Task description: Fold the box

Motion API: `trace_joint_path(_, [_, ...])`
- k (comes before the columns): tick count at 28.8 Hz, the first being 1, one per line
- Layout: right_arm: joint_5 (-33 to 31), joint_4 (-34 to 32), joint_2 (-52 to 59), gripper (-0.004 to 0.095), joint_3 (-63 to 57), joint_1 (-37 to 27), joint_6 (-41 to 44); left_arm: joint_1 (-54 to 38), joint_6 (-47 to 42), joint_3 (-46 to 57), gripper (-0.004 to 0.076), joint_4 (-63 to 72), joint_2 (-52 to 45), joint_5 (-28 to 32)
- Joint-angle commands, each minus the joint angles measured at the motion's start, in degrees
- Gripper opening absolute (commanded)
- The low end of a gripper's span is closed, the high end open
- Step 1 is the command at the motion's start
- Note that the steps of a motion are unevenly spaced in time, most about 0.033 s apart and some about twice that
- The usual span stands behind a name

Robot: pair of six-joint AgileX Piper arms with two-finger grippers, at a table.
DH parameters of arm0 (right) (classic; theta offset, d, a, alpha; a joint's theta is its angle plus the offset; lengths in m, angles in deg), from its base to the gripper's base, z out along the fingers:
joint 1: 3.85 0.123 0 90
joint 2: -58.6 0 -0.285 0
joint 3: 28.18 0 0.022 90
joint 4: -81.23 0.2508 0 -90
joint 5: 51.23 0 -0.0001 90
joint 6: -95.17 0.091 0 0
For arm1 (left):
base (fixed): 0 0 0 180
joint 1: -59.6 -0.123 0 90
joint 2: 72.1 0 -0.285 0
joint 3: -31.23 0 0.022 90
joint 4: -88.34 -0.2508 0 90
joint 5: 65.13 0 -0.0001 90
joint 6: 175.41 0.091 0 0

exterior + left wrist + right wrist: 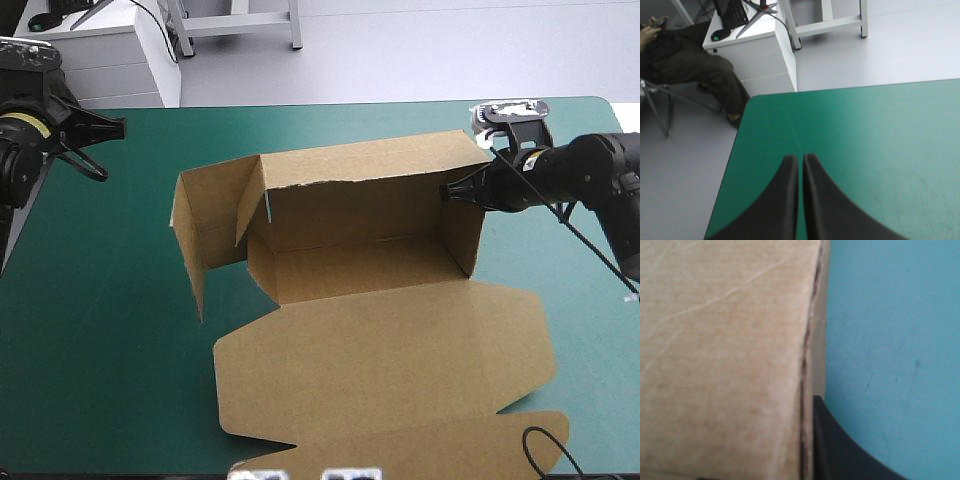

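Box (350,265) sits mid-table, slightly right of centre, long side parallel to the far edge. Free room: wide bare cover (90,330) down the whole left side. There's a narrower strip behind the back wall (360,195) up to the far edge, and some past the right wall (462,235). Near side is taken: lid (390,350) lies flat on the cover and runs almost to the near edge.

Tray: back wall and right wall are up, top open, brown floor showing. Left end is open, flaps (210,225) standing and splayed outward, not tucked.

Right claw (452,190): my arm comes in low from the right edge. The claw is at the top edge of the right wall, near the back corner. In the wrist view board fills most of the field. The wall's edge runs right alongside one finger (840,450), which is on the outer, cover side. The other finger is hidden behind the board. I'm clamped on the box, wall between my fingers.

Left claw (112,126): hangs at the far-left corner, well apart from the box. Wrist view shows the fingers together bar a hairline slit, gripping nothing. Only cover lies beneath, with the table's edge just beside.
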Motion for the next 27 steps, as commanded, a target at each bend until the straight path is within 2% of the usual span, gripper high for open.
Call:
trace_joint_path(1, [-4.01,0.64,-1.77,0.0001,5.68,-0.01,2.05,-2.09,0.88,-0.15,0.0012,1.81,-1.93,1.84])
trace_joint_path(4, [-6.81,0.87,-4.86,0.0001,6.92,-0.01,2.31,-2.09,2.97,1.29,0.0012,3.94,-1.93,0.56])
trace_joint_path(8, [-6.81,3.37,-8.88,0.0001,6.92,-0.01,2.31,-2.09,3.06,3.73,0.0012,6.57,-1.93,0.52])
trace_joint_path(12, [-6.41,3.05,-13.18,0.0001,6.92,-0.01,1.16,-2.09,3.06,5.68,0.0012,6.45,-1.82,0.17])
trace_joint_path(20, [7.43,3.21,-18.51,0.0005,6.92,-0.01,-0.73,-2.09,3.53,6.10,0.0012,8.35,-1.61,-0.17])
trace_joint_path(22, [9.03,3.21,-19.57,0.0031,6.92,-0.01,-0.73,-2.09,4.17,6.10,0.0012,8.39,-1.61,-0.73])
trace_joint_path(27, [13.04,3.22,-22.07,0.0258,6.92,0.12,-0.73,-2.09,4.17,6.10,0.0012,8.39,-1.23,-2.16])
